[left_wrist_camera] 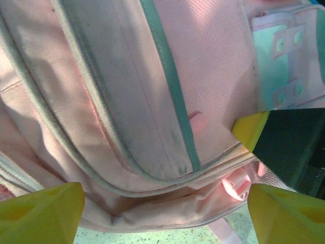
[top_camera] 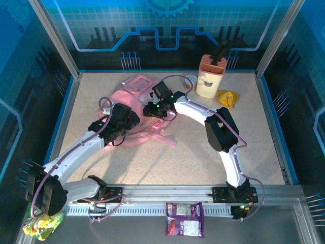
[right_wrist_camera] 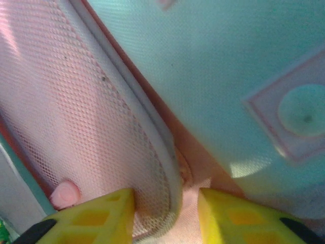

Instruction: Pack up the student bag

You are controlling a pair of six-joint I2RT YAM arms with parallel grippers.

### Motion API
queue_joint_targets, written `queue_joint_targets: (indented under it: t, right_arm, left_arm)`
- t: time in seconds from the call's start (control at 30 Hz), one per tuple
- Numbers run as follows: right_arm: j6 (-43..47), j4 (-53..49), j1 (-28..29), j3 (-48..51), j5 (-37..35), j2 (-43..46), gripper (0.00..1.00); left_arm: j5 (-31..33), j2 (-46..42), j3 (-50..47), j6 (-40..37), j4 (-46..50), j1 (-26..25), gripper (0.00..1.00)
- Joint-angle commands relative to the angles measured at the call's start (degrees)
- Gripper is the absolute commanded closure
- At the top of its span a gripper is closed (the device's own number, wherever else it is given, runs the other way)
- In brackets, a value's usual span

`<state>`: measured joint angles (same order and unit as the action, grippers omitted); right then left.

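Observation:
The student bag (top_camera: 136, 87), pink with pale panels and white trim, lies flat at the table's middle left. My left gripper (top_camera: 128, 121) hovers over its near edge. In the left wrist view it (left_wrist_camera: 165, 195) is open wide, with the bag's seam and a pink strap loop (left_wrist_camera: 237, 184) between the yellow fingers. My right gripper (top_camera: 153, 109) is on the bag's right side. Seen from the right wrist, it (right_wrist_camera: 166, 213) is open but narrow, its fingers (right_wrist_camera: 96, 218) either side of the white trim (right_wrist_camera: 165, 152) of a mesh pocket.
A beige and orange holder (top_camera: 210, 76) stands at the back right, with a yellow packet (top_camera: 227, 97) beside it. A purple packet (top_camera: 185, 219) lies in front of the rail. At the near left corner is a yellow-green packet (top_camera: 43, 224).

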<state>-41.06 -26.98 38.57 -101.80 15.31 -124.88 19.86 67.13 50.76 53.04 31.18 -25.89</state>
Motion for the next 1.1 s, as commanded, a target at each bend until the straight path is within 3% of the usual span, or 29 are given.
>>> queue_joint_targets:
  t: [0.0, 0.23, 0.43, 0.83, 1.07]
  right_arm:
    - [-0.05, 2.99, 0.37, -1.58, 1.05, -1.08, 0.67]
    - [-1.30, 6.97, 0.28, 0.63, 2.06, 1.18, 0.89]
    - [-6.80, 12.96, 1.03, 4.62, 5.18, 5.30, 1.00]
    - [-11.78, 18.11, 2.89, 9.59, 3.50, 13.94, 1.00]
    - [-13.99, 20.04, 3.27, 9.75, 5.22, 13.92, 1.00]
  left_arm:
    - [3.17, 0.06, 1.62, 1.76, 4.08, -0.52, 0.13]
    - [2.30, -0.59, 0.94, 1.90, 4.07, -1.42, 0.11]
    - [6.91, 0.03, -0.66, 8.04, 4.24, -6.75, 0.04]
    - [12.24, -1.03, -2.45, 13.05, 2.15, -11.85, 0.01]
    - [12.58, 1.01, -1.26, 11.73, -1.56, -12.49, 0.01]
